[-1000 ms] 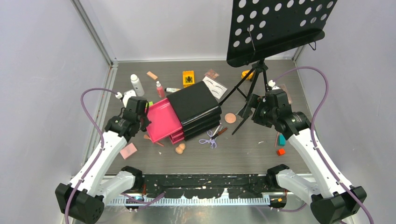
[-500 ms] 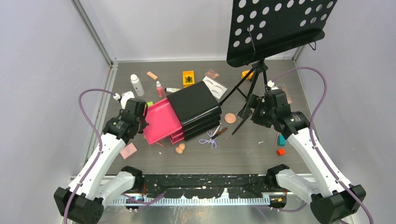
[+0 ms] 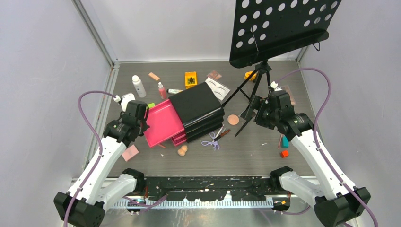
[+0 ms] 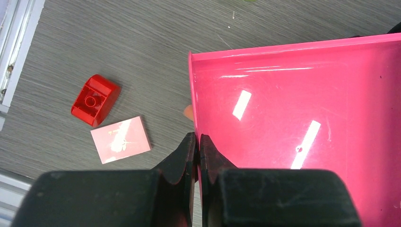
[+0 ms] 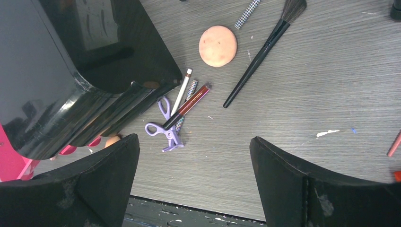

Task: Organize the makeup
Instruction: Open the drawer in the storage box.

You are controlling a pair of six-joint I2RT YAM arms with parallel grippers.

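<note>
Makeup (image 3: 232, 119) lies loose on the grey wood-grain surface (image 3: 246, 156), the lilac plastic eyelash curler just left and near of the wide-spread, empty right fingers (image 5: 104, 175), while the left fingers (image 4: 182, 158) are clenched on the glossy pink drawer (image 4: 293, 109) rim.

I see my left gripper (image 4: 197, 142) with its black fingers pinched together on the thin side wall of the glossy pink plastic drawer (image 4: 293, 109). A small peach bit (image 4: 188, 112) peeks out against that wall. Toward the railed edge of the grey wood-grain desk (image 4: 142, 38) lies a rounded red plastic block (image 4: 95, 100), with a flat pale pink rectangular piece (image 4: 121, 139) just beside it.
</note>
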